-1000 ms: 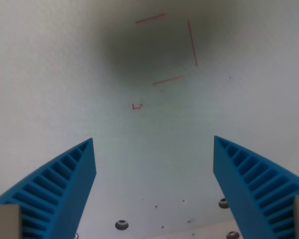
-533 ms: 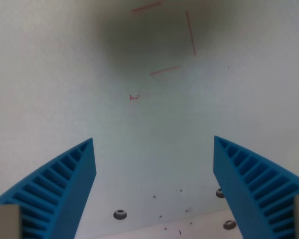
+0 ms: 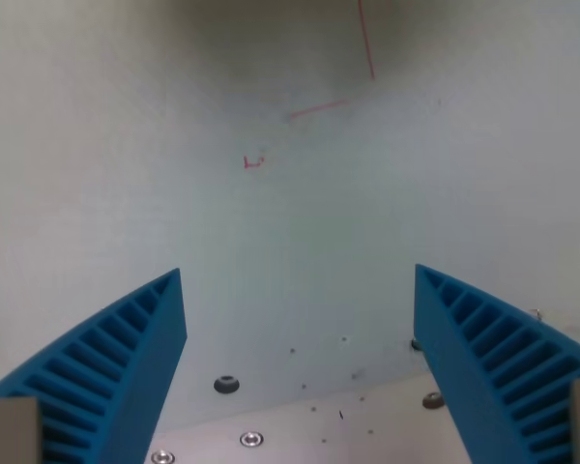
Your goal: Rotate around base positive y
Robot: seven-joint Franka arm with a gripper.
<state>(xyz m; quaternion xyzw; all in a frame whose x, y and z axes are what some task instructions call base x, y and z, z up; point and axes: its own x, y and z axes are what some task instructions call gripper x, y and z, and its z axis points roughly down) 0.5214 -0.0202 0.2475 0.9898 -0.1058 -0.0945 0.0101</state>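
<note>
In the wrist view my gripper (image 3: pixel 300 290) is open, its two blue ribbed fingers (image 3: pixel 116 377) wide apart with nothing between them. Below lies a pale white table surface (image 3: pixel 126 145). Thin red drawn lines (image 3: pixel 365 43) form part of a square outline near the top edge, and a small red mark (image 3: pixel 252 162) sits just below it. A dark shadow (image 3: pixel 271 19) covers the top of the picture. No object is held.
Several screw heads (image 3: pixel 226 384) sit in the surface near the bottom, along a seam where a lighter panel (image 3: pixel 367 425) begins. Small dark specks dot the area around the seam.
The whole scene has slid upward in the picture, so the camera has moved: the red outline is now partly cut off at the top and more of the lower panel shows. The fingers stay equally apart.
</note>
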